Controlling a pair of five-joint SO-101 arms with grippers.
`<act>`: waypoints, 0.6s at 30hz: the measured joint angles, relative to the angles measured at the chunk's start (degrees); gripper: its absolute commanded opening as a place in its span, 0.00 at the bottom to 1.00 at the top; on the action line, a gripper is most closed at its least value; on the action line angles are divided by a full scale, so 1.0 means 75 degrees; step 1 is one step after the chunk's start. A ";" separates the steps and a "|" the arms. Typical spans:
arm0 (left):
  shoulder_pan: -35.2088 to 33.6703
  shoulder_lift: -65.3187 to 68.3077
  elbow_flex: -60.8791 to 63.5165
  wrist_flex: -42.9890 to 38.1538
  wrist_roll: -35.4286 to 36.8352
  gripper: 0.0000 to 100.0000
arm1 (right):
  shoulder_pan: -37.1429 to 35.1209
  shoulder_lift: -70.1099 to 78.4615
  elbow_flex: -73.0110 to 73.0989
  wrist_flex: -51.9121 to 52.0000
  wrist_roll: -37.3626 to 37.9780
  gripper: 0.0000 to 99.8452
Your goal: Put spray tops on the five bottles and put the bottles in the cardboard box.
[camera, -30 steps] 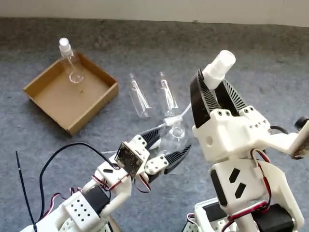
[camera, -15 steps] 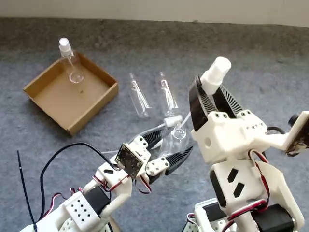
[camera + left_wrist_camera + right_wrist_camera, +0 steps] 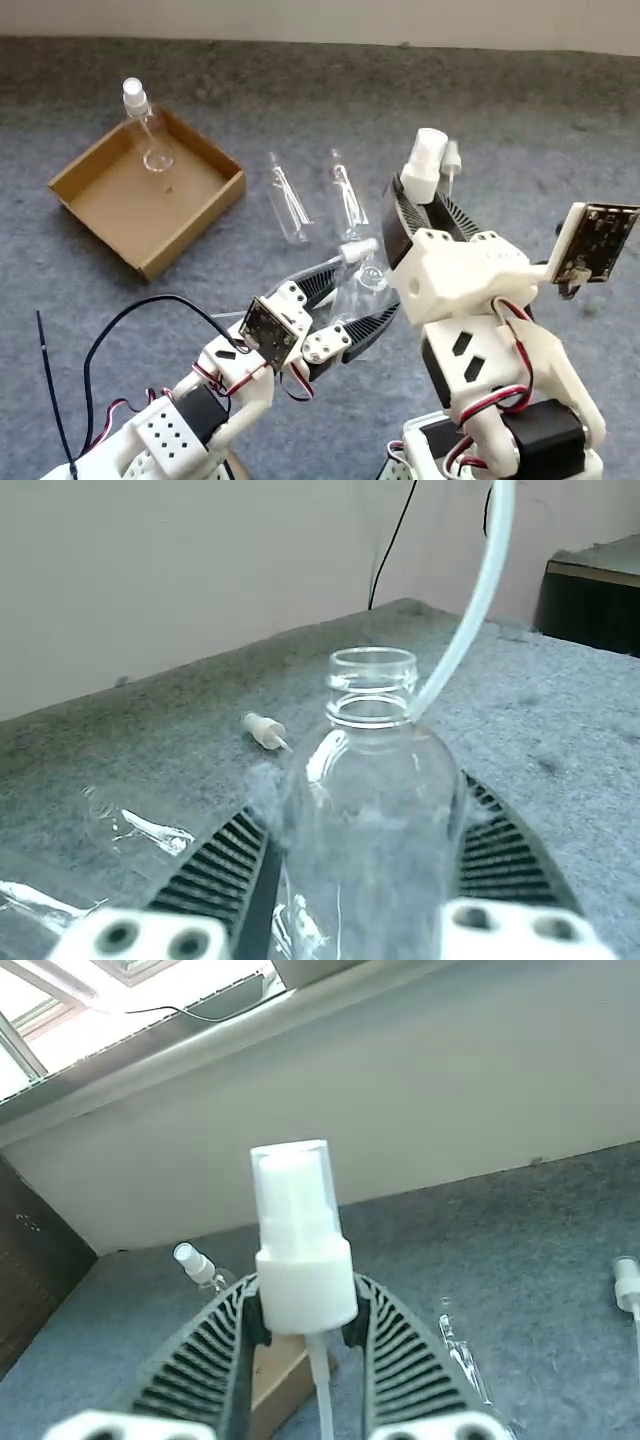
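- Step in hand (judged): fitting a spray top (image 3: pixel 428 160) to the open bottle (image 3: pixel 358 290). Boxing this bottle comes after.
- The left tool (image 3: pixel 365 285) is clamped on the body of the open bottle, one finger on each side. The neck points up and is uncovered.
- The open bottle is held above the desk (image 3: pixel 520 110), well apart from the cardboard box (image 3: pixel 150 258), on the side of the box that faces the right arm.
- The right tool (image 3: pixel 428 195) is closed on the collar of the spray top, with the nozzle head up. It sits farther from the cardboard box than the open bottle, and higher.
- The dip tube (image 3: pixel 470 610) hangs from the spray top toward the bottle neck. In the left wrist view it passes the outside of the neck rim and does not appear to be in the opening.
- One capped bottle (image 3: pixel 145 125) stands in the cardboard box, leaning at its far corner.
- Two lying bottles (image 3: pixel 288 200) rest on the desk between the cardboard box and the right tool. A loose spray top (image 3: pixel 262 730) lies farther from the box than they do.
- Next move (judged): bring the tube tip over the opening, feed it in, lower the collar onto the neck, then seat it.
- Caution (judged): the tube is flexible and can catch on the rim.
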State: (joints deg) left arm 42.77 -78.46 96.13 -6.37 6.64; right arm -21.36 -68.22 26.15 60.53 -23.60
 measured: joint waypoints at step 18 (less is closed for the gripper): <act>0.0000 -0.0012 0.0000 0.0000 0.0000 0.07 | 0.0000 0.0012 0.0000 -0.0574 0.0844 0.01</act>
State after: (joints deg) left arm 42.77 -78.55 96.13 -6.37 6.64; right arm -21.36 -68.13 26.15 56.22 -17.27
